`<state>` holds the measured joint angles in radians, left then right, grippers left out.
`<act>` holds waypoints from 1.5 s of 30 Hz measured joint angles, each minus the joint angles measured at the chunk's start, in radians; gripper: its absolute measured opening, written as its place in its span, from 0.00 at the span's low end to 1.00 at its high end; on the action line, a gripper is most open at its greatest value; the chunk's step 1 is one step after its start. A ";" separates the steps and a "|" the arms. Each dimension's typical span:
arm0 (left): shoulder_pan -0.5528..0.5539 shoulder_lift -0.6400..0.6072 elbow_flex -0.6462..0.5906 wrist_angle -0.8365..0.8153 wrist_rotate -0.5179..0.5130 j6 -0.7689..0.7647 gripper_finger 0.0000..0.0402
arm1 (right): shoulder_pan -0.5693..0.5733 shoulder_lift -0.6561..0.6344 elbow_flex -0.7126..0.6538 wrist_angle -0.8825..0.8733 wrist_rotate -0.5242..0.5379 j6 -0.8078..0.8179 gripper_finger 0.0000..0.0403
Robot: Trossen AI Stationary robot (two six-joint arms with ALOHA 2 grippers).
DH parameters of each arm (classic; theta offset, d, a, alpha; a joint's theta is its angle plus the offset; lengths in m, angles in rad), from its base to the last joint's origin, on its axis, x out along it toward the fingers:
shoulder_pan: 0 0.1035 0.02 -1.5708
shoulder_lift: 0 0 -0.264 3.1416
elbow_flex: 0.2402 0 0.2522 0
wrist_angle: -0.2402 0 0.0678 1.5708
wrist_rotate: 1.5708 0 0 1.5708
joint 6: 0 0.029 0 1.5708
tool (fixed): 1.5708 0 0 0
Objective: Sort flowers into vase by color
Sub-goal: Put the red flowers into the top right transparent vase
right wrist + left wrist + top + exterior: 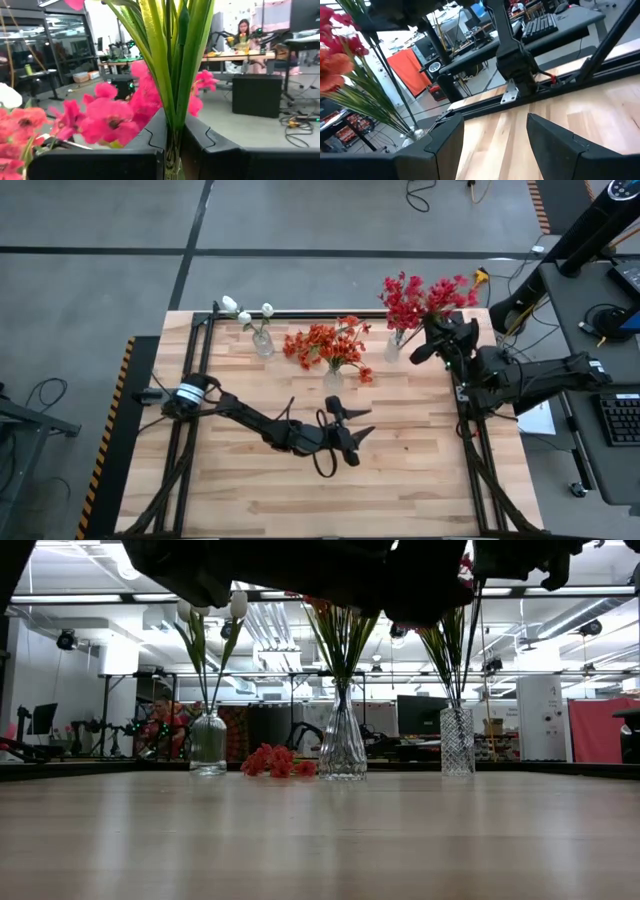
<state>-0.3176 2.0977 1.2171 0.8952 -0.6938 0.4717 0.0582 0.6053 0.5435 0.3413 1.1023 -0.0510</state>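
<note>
flowers sit in three glass vases along the far edge of your table (420, 480): white flowers (245, 312) in the left vase (208, 743), orange flowers (328, 345) in the middle vase (342, 747) with several orange blooms (272, 761) lying on the wood between those two, and red flowers (420, 298) in the right vase (457, 741). your right gripper (172, 145) is up by the right vase, clenched tight on the green stems (172, 60) of a red spray. your left gripper (352, 430) hangs over the middle of the table with its jaws apart and nothing in them.
</note>
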 joint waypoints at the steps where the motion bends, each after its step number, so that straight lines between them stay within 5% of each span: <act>1: 0.000 -0.001 0.000 0.003 -0.003 0.005 0.50 | 0.000 0.006 -0.002 0.015 0.000 -0.007 0.06; 9: 0.007 -0.001 -0.001 -0.006 -0.004 0.021 0.50 | -0.010 0.041 -0.003 0.203 0.023 -0.179 0.06; 45: 0.034 -0.001 -0.002 -0.061 0.004 0.013 0.50 | -0.077 0.213 -0.003 0.333 -0.064 -0.335 0.06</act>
<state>-0.2836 2.0972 1.2148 0.8340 -0.6899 0.4847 -0.0189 0.8183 0.5404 0.6742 1.0378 -0.3856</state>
